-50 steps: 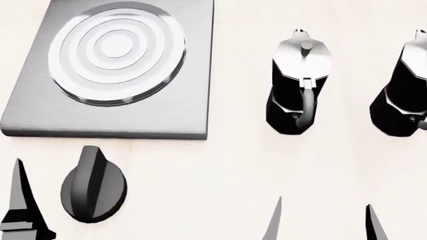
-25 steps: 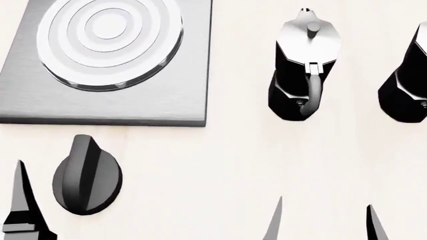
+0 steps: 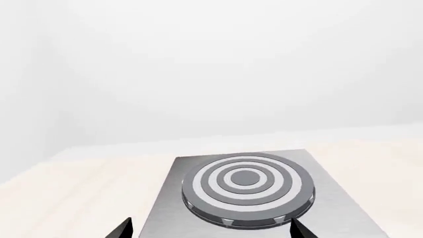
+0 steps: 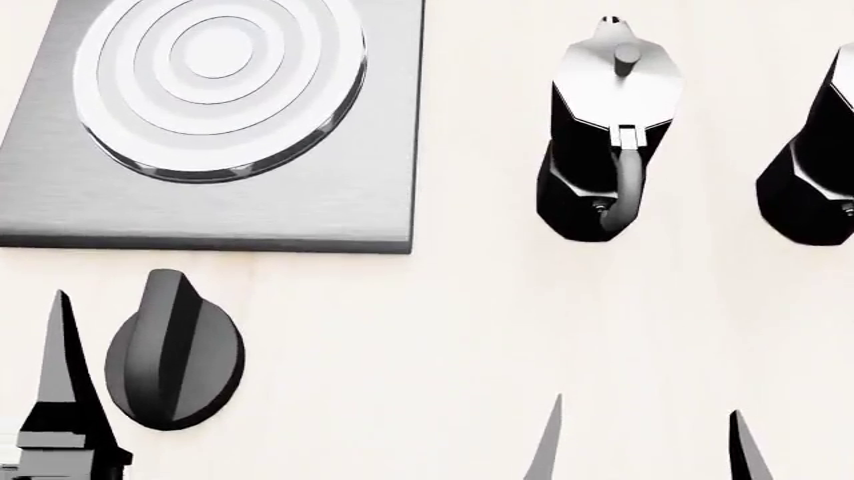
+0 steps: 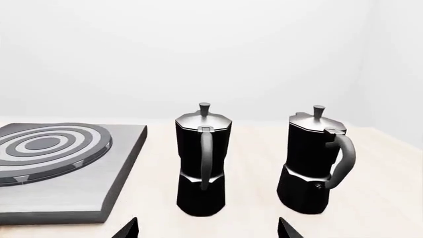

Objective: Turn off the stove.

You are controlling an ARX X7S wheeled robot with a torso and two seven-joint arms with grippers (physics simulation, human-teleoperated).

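The stove is a square brushed-grey plate [image 4: 360,190] with a ringed round burner [image 4: 214,85], at the head view's upper left. Its black round knob [image 4: 174,350] lies on the counter just in front of the plate, its raised bar pointing roughly away from me. One finger [image 4: 60,380] of my left gripper shows just left of the knob, apart from it. In the left wrist view the left gripper [image 3: 211,230] is open and empty, facing the burner [image 3: 248,191]; the knob is out of that view. My right gripper [image 4: 647,445] is open and empty at the lower right.
Two tall black-and-silver moka pots [image 4: 607,130] [image 4: 814,160] stand on the pale counter right of the stove, beyond my right gripper [image 5: 208,229]. In the right wrist view they stand side by side [image 5: 201,158] [image 5: 317,163], with the stove plate [image 5: 119,168] to one side.
The head view first shifted so the stove and knob slid left and up. Since then my left finger has moved forward and slightly right, closer to the knob. The right gripper barely moved.
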